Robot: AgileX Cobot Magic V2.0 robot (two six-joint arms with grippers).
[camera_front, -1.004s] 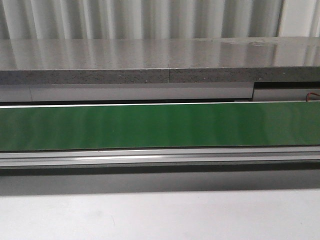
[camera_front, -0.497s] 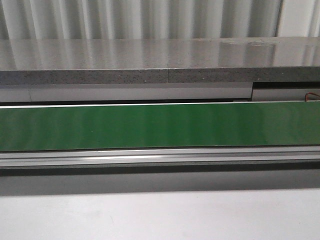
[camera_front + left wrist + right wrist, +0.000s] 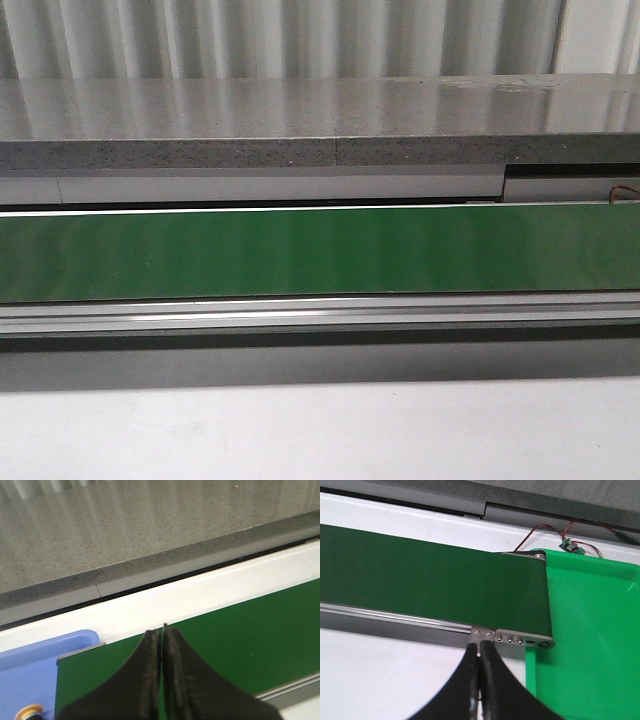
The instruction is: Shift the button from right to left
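Front view: a long green conveyor belt [image 3: 320, 252] runs across the frame, with a speckled grey stone shelf [image 3: 300, 120] behind it and a pale grey table [image 3: 320, 435] in front; no arm and no button show here.
Left wrist view: the left gripper [image 3: 162, 630], two black curved fingers pressed together and holding nothing, hangs over the near end of the belt beside a light blue plastic tray [image 3: 30, 665].
Button: only a small round yellow-orange cap [image 3: 29, 711] shows at the frame's edge, on the blue tray; probably the button, its body cut off.
Button relative to left gripper: off to one side, near but apart.
Right wrist view: the right gripper [image 3: 480, 652], black fingers closed and empty, hovers over the belt's aluminium side rail [image 3: 512, 639], near a bright green plastic tray [image 3: 590, 630] with a small wired circuit board [image 3: 572, 546] behind it; no button visible here.
Handling, judged: light, rigid, smooth plastic; the round cap could slip, so the flat-sided body looks the better hold.
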